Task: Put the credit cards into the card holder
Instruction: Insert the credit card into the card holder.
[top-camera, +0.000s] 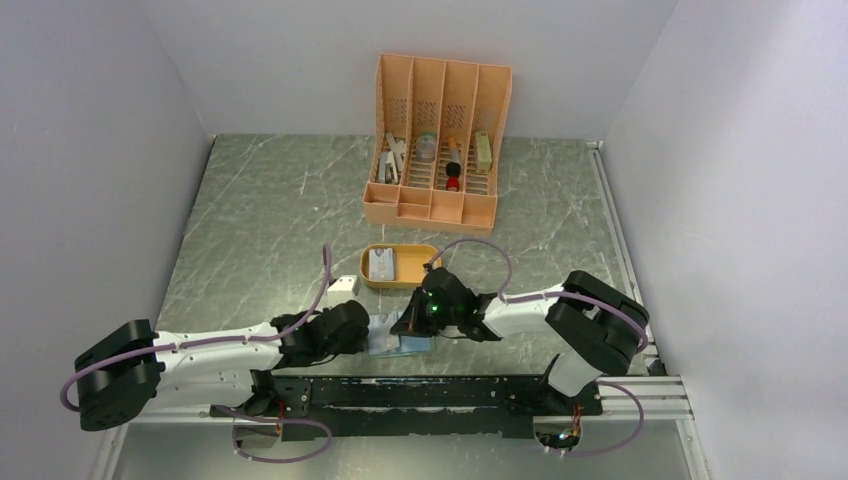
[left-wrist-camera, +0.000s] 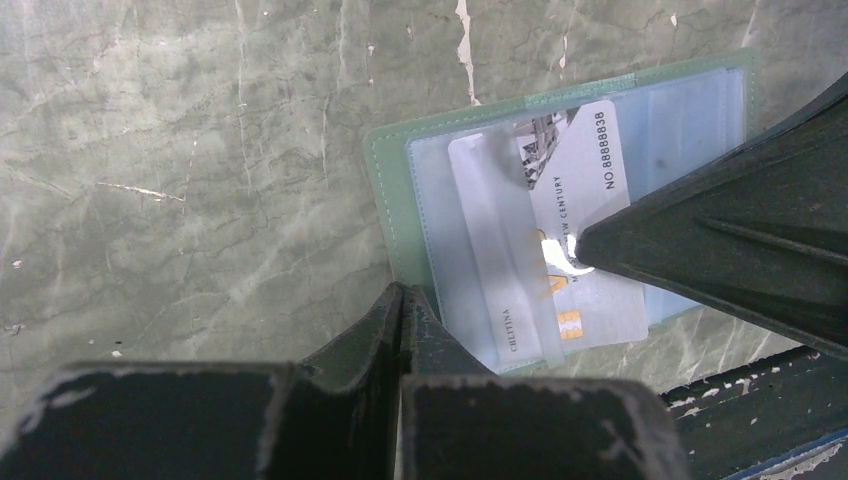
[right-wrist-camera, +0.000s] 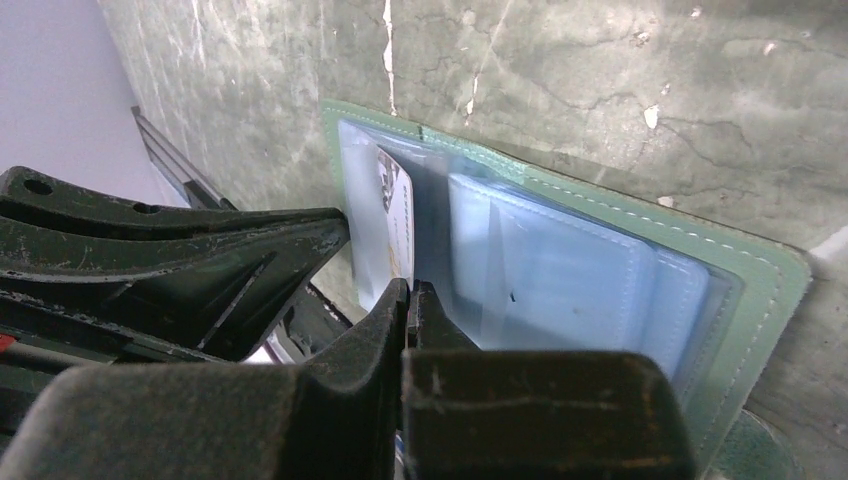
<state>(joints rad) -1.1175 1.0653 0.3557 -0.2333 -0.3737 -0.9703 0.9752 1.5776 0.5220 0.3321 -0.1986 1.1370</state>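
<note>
The grey-green card holder (left-wrist-camera: 392, 190) lies open on the marble table, its clear pockets facing up. A pale credit card (left-wrist-camera: 590, 180) lies on it, its left part under a clear pocket. My right gripper (right-wrist-camera: 410, 290) is shut, its tip holding that card (right-wrist-camera: 396, 210). Its fingers (left-wrist-camera: 720, 245) reach in from the right in the left wrist view. My left gripper (left-wrist-camera: 402, 295) is shut too, its tip at the holder's left edge, holding nothing. In the top view both grippers, left (top-camera: 372, 335) and right (top-camera: 407, 325), meet over the holder (top-camera: 385, 345). Another credit card (top-camera: 383, 264) lies in the orange oval tray (top-camera: 425, 277).
A tall orange slotted organizer (top-camera: 438, 205) with small items stands at the back. A small white part of my left arm is left of the tray. A black rail (top-camera: 430, 395) runs along the near edge, just in front of the holder. White walls enclose the table.
</note>
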